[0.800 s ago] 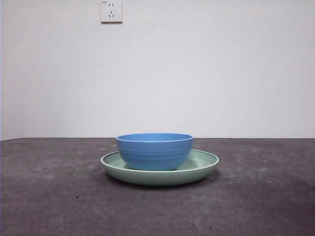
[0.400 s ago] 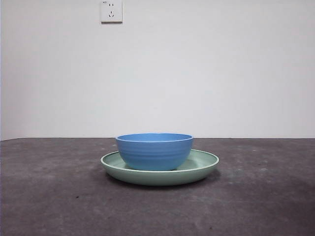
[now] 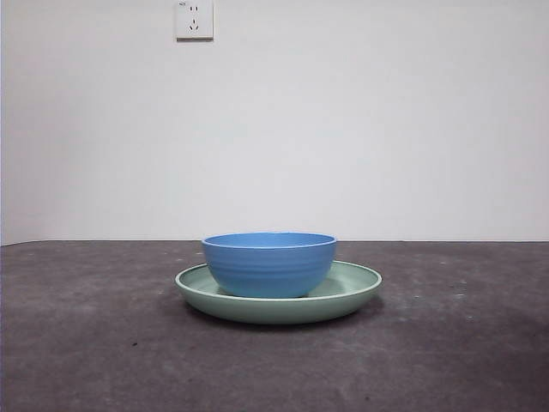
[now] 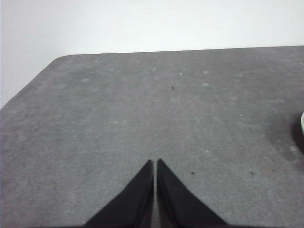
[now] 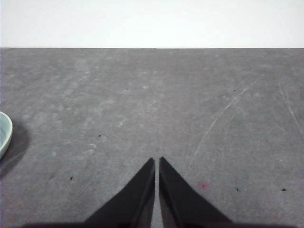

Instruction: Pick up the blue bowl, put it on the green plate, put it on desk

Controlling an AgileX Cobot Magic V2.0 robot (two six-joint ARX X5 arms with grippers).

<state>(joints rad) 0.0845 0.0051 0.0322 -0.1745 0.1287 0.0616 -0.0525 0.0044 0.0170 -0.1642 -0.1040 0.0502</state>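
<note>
Bowl: blue bowl [image 3: 269, 263] sits in green plate [image 3: 356, 287], on desk [image 3: 86, 343].
Surroundings: wall socket [image 3: 194, 19] behind.
Left gripper [image 4: 155, 162]: jaws closed, empty.
Right gripper [image 5: 156, 160]: jaws closed, empty.

The counter [image 3: 94, 343] is a dark grey-brown, matte, mottled surface. 1 green plate [image 3: 356, 287] lies directly on it, near the middle, flat on its base.
</note>
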